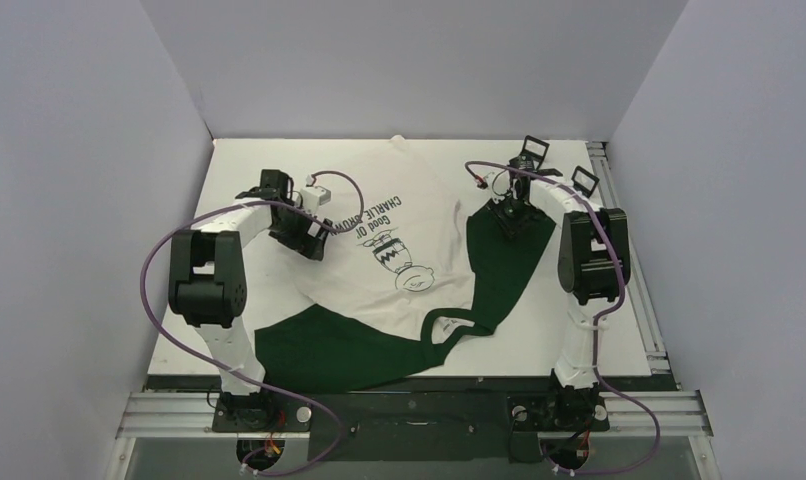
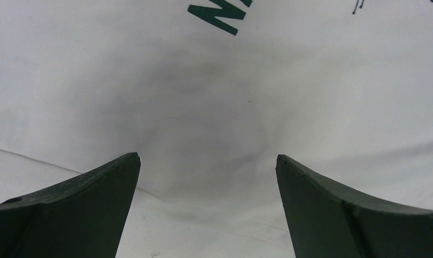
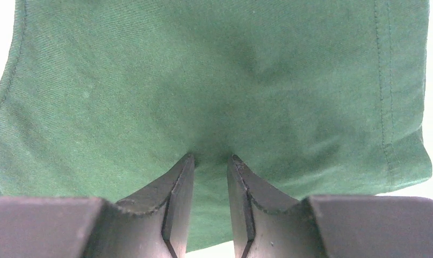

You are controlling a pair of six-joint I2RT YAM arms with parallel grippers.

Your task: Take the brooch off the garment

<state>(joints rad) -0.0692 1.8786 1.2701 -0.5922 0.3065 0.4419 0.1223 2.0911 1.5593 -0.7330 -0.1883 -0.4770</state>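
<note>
Left tool [image 2: 208, 158] gapes wide — right tool [image 3: 211, 157] has jaws a slit apart.

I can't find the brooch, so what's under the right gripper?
Under the right gripper lies only the green sleeve, the jaws narrowly apart. No brooch shows; anything beneath the cloth is covered.

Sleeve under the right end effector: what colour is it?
The sleeve is dark green, clearest in the right wrist view.

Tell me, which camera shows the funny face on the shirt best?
The top camera. It shows the whole cartoon face printed on the white shirt. The left wrist camera sees only white cloth and bits of green lettering; the right wrist camera sees only the green sleeve.
</note>
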